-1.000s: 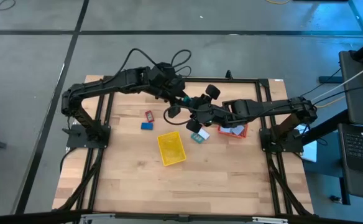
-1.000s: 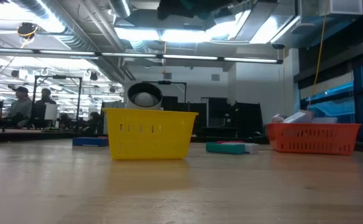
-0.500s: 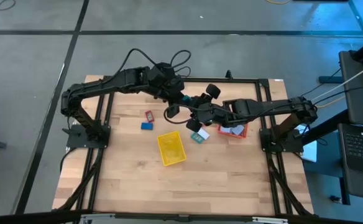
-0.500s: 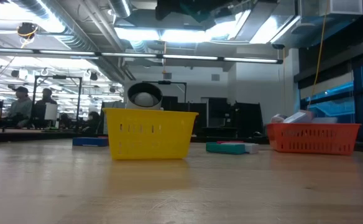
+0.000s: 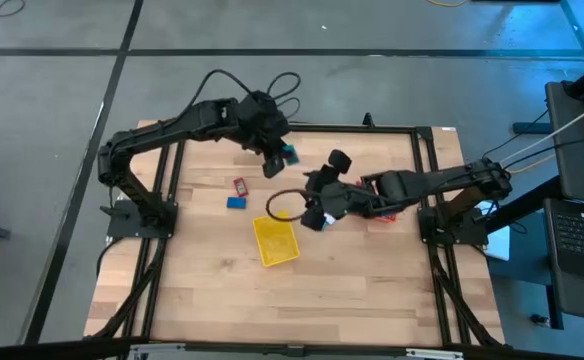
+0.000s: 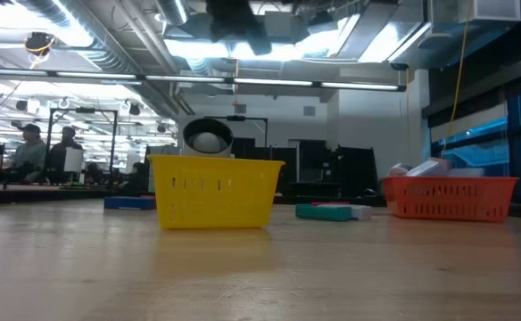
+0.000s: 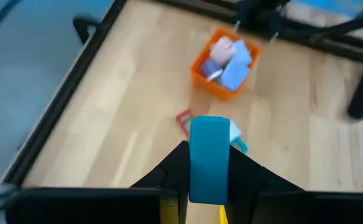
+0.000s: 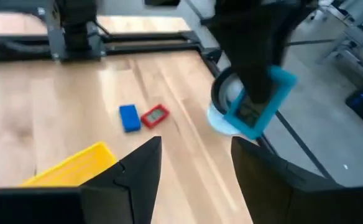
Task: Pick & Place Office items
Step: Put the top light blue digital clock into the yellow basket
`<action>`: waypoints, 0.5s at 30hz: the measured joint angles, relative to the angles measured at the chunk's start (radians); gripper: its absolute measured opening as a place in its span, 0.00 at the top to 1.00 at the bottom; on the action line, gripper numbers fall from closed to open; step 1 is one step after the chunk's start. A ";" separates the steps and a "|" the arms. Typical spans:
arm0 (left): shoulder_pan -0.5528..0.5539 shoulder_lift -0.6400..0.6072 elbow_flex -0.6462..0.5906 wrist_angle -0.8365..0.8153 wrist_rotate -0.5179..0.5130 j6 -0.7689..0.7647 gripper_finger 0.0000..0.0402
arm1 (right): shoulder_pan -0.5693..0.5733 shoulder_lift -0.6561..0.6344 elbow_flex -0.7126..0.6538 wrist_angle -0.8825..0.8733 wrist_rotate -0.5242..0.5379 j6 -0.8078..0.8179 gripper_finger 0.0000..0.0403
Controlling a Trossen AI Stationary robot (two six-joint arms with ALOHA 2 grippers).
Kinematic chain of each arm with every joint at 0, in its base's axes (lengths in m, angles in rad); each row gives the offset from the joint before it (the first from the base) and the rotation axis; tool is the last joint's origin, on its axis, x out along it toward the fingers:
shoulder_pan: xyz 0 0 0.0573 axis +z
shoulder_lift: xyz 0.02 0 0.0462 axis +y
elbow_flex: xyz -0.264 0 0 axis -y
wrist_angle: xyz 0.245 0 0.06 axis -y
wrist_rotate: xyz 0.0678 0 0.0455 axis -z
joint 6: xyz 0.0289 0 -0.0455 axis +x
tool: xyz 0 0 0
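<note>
My left gripper is raised over the far middle of the table, shut on a teal-blue flat item, which also shows in the right wrist view. My right gripper hangs open beside the yellow tray, touching nothing. A blue block and a red block lie flat on the table left of it. A teal item and a white item lie on the table between the two trays. The red-orange tray holds lavender and pinkish-white items. My left gripper pinches the teal-blue item between its two fingers, one on each long side. The item's free end sticks out past the fingertips. In the right wrist view the fingers come from above, and the item hangs tilted below them, clear of the table.
My right arm lies across the red-orange tray in the high view. A round white object with a dark rim shows behind the yellow tray. Bare wood stretches toward the near edge. People sit in the room beyond.
The two grippers stood close together over the table's middle. My left gripper has drawn back toward the far left, carrying the teal-blue item. My right gripper has swung toward the near edge, over the teal and white items beside the yellow tray.
</note>
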 joint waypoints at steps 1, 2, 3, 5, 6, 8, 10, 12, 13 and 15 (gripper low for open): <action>0.010 -0.003 0.000 -0.019 0.005 0.001 0.85 | 0.005 -0.001 0.005 0.002 0.001 0.002 0.51; 0.021 -0.008 0.000 -0.035 0.015 0.002 0.85 | 0.007 -0.003 0.010 0.002 0.010 0.002 0.50; 0.029 -0.014 0.000 -0.050 0.022 0.003 0.85 | 0.009 -0.004 0.017 -0.006 0.019 0.003 0.50; 0.052 -0.032 0.000 -0.084 0.026 0.007 0.85 | 0.014 -0.004 0.030 -0.049 0.036 0.016 0.50; 0.065 -0.041 0.000 -0.106 0.025 0.009 0.85 | 0.017 -0.004 0.034 -0.077 0.043 0.029 0.50; 0.086 -0.061 -0.005 -0.151 0.022 0.011 0.85 | 0.022 -0.004 0.035 -0.135 0.051 0.065 0.50; 0.099 -0.091 -0.029 -0.196 0.026 0.011 0.85 | 0.022 -0.005 0.035 -0.213 0.063 0.116 0.50; 0.101 -0.134 -0.081 -0.226 0.045 0.011 0.85 | 0.019 -0.009 0.035 -0.278 0.072 0.184 0.50; 0.097 -0.163 -0.118 -0.239 0.059 0.010 0.85 | 0.019 -0.011 0.035 -0.310 0.077 0.217 0.50; 0.080 -0.227 -0.210 -0.257 0.083 0.009 0.85 | 0.028 -0.016 0.035 -0.377 0.088 0.286 0.50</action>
